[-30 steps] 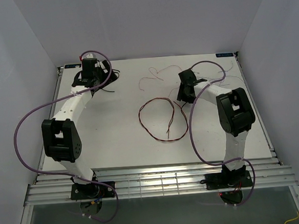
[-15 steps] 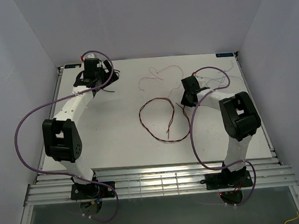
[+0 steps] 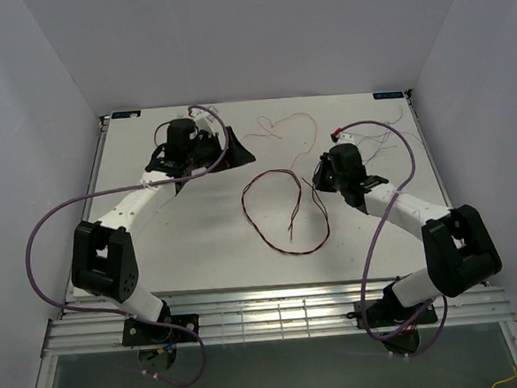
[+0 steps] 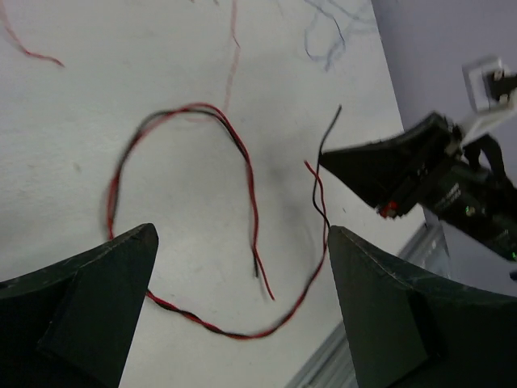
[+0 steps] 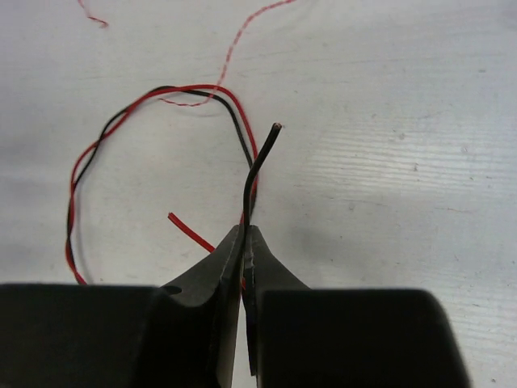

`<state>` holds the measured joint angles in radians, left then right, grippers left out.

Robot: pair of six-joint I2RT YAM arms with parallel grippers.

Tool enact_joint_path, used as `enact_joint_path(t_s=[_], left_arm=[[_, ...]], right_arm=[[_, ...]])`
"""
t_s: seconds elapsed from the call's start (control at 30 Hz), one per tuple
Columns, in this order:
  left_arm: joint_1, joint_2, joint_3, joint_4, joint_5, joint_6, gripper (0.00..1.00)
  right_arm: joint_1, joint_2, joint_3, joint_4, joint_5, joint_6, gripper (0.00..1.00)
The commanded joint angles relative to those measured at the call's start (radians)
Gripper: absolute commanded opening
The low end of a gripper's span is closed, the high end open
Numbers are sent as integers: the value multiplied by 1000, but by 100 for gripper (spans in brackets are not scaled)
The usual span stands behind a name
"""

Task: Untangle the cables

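Entry: right gripper (image 5: 245, 236), lower centre, jaws pinched shut on black wire (image 5: 257, 170) end; red wire (image 5: 190, 228) loose beside. Left gripper (image 4: 241, 234) gaping, empty. I judged best: slow, steady pull away from the loop (image 3: 244, 202).

I seem to be standing at a robotics lab test cell, not in a home or a shop. A bare white table (image 3: 200, 242) is boxed in by plain pale panels (image 3: 247, 35) at the back and on both sides. Aluminium rails (image 3: 276, 317) run along the near edge. Bolted there side by side are two white-and-black robot arms, the left arm (image 3: 131, 206) and the right arm (image 3: 402, 211). Thick purple hoses (image 3: 30, 245) loop out from their bases. A few thin cables (image 3: 244, 202) lie on the tabletop under flat, even lighting, like a test piece.
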<state>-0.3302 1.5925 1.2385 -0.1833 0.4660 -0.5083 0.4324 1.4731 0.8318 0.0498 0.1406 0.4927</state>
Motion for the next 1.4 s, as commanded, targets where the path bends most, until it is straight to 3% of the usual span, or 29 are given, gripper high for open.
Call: enact_joint_path(t_s=[0.0, 0.17, 0.27, 0.43, 0.63, 0.8, 0.83, 0.97, 1.07, 1.3, 1.37], left_arm=[[-79, -78, -111, 143, 238, -21, 98], [-219, -66, -217, 319, 229, -146, 98], [-288, -25, -205, 409, 176, -191, 98], [-375, 46, -156, 404, -50, -150, 98], [-382, 133, -102, 308, -104, -160, 98], [-380, 74, -148, 271, -177, -145, 98], [-382, 52, -152, 254, -196, -141, 98], [-382, 5, -192, 188, -277, -127, 98], [-382, -15, -209, 133, -311, -121, 98], [-382, -35, -225, 114, -317, -130, 98], [-382, -37, -223, 114, -314, -128, 98]], right_arm=[[9, -89, -42, 111, -58, -54, 8], [17, -178, -72, 96, -101, -62, 8], [19, -203, -86, 90, -130, -51, 8], [28, -246, -109, 81, -128, -39, 8], [26, -228, -93, -5, -61, -58, 8], [20, -108, -25, -244, 39, -92, 31], [16, -96, -31, -252, 39, -104, 43], [6, -25, -65, -274, -4, -129, 53], [6, 21, -63, -294, -7, -137, 52], [6, 99, -56, -294, 8, -149, 36], [6, 110, -51, -291, 5, -146, 8]])
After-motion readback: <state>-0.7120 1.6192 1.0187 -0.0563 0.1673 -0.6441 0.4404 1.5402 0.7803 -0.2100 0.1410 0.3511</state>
